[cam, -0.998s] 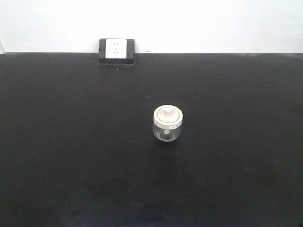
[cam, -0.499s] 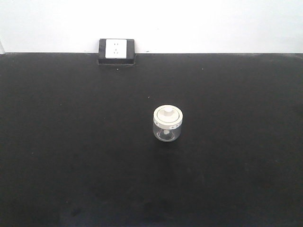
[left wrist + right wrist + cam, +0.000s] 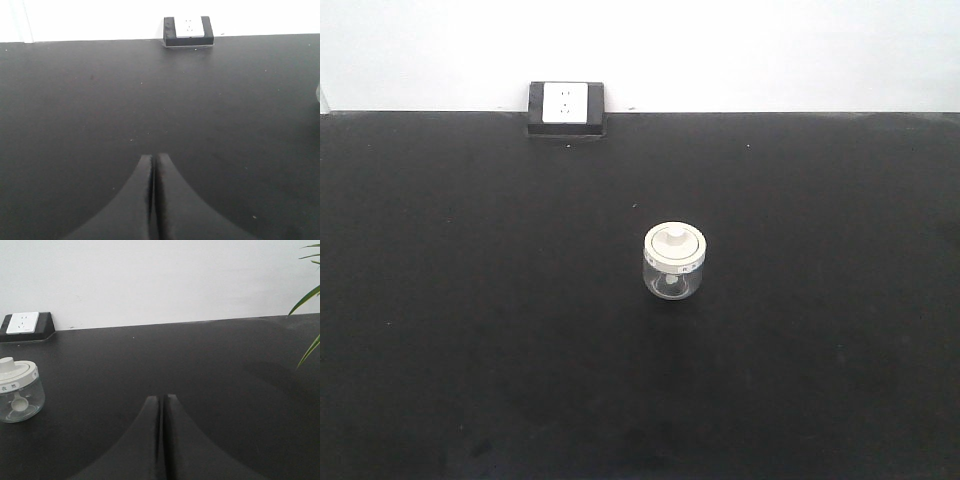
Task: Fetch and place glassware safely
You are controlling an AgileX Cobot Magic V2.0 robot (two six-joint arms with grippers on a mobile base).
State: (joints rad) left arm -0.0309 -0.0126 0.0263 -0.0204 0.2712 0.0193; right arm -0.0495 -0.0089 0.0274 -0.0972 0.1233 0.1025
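The glassware, a squat clear jar (image 3: 674, 263) with a cream-white knobbed lid, stands upright near the middle of the black table (image 3: 470, 300). The right wrist view shows the same jar (image 3: 18, 390) at its far left edge, well left of my right gripper (image 3: 163, 397), which is shut with nothing in it. My left gripper (image 3: 153, 157) is shut and empty too, over bare table; in its view only a pale sliver shows at the right edge, too small to identify. Neither gripper appears in the front view.
A white-and-black wall socket box (image 3: 566, 108) sits at the table's back edge against the white wall, also in the left wrist view (image 3: 188, 31) and right wrist view (image 3: 25, 325). Green plant leaves (image 3: 310, 300) reach in at the right.
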